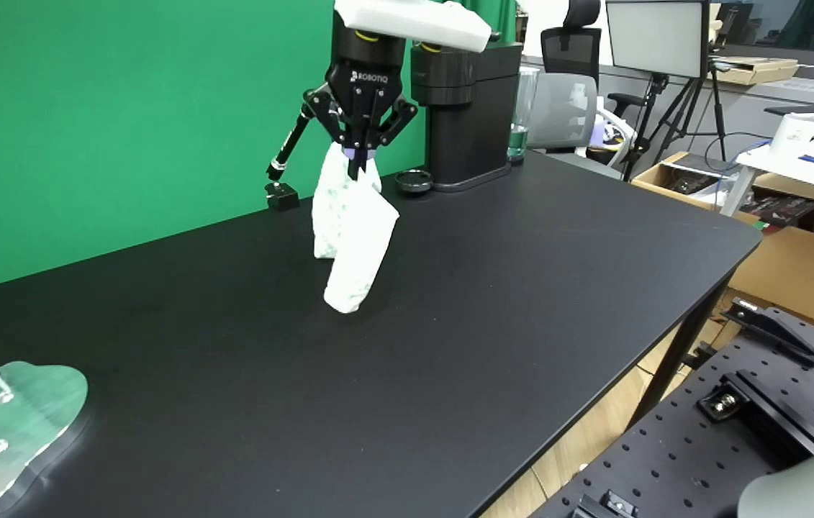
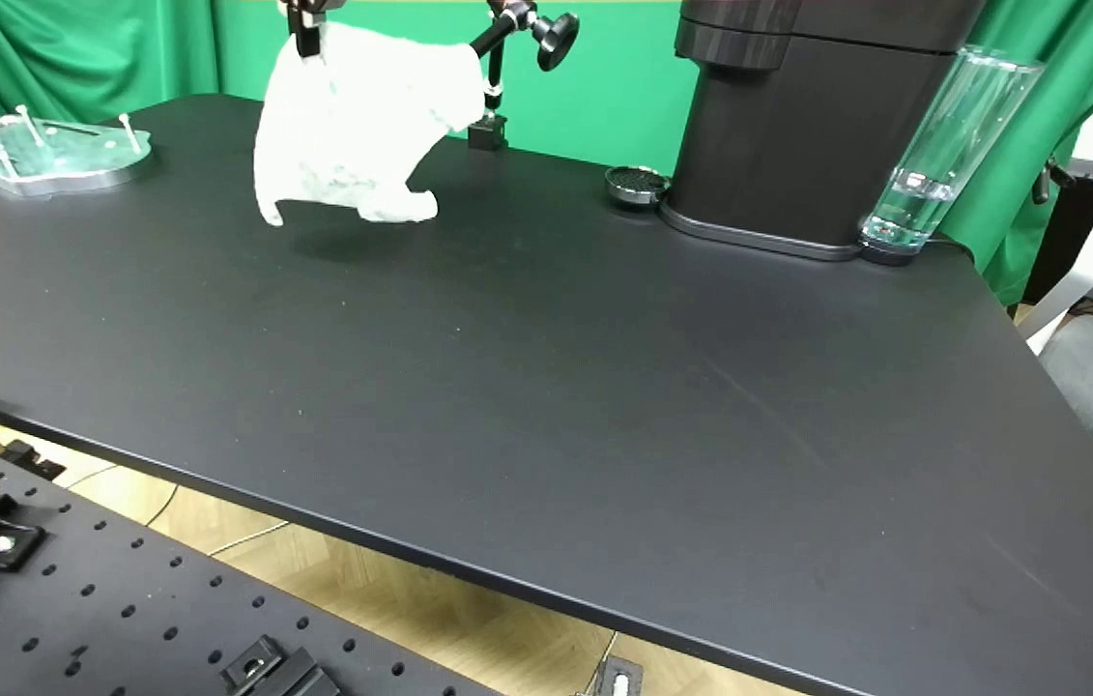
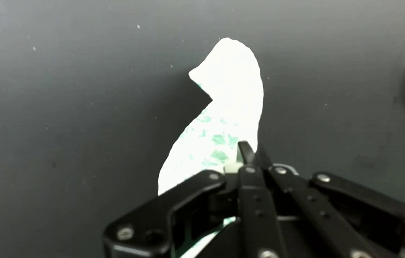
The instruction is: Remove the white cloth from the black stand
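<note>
The white cloth (image 1: pixel 362 244) with faint green marks hangs in folds from my gripper (image 1: pixel 358 165), its lower edges above the table. It also shows in an exterior view (image 2: pixel 362 116) and in the wrist view (image 3: pixel 220 118). My gripper is shut on the cloth's upper part; its fingertips (image 3: pixel 254 152) lie close together. The black stand shows its base (image 1: pixel 281 196) at the table's back edge, and its base (image 2: pixel 487 132) also shows in an exterior view. There the cloth's right end meets the stand's slanted arm; I cannot tell whether it still hangs on it.
A black coffee machine (image 1: pixel 468 115) with a clear water tank (image 1: pixel 520 115) stands at the back. A small round black dish (image 1: pixel 414 181) lies beside it. A clear greenish plate with white pegs (image 2: pixel 53 155) lies at the table's far end. A green backdrop (image 1: pixel 126 108) stands behind.
</note>
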### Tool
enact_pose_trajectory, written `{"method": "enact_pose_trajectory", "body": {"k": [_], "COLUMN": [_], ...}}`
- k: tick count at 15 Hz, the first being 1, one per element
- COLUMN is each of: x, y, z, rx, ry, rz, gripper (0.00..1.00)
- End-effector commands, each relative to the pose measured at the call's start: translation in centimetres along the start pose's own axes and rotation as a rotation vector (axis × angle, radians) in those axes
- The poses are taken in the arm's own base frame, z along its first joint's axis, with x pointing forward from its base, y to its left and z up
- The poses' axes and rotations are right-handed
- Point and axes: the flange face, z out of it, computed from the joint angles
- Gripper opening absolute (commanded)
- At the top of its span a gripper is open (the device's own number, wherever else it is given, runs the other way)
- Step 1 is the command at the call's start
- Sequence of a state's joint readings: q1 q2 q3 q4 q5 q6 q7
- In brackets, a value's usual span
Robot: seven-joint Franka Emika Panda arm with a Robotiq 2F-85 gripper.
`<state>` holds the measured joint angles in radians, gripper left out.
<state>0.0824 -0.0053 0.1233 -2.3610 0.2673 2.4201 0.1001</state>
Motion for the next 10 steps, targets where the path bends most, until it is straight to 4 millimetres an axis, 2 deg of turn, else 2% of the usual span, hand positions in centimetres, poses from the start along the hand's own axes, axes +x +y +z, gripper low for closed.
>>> {"method": "enact_pose_trajectory", "body": {"k": [1,6,10], "x": [-4.5,-9.1,-11.3], "y": [1.5,3.5,4.7], "z": [-1.9,-1.6,-0.6], "rx": [-0.012,-0.04,-0.057], "ry": [-0.033,-0.124,-0.174], "rz": [0.069,0.109,0.126], "gripper": [0.0,0.0,0.0]}}
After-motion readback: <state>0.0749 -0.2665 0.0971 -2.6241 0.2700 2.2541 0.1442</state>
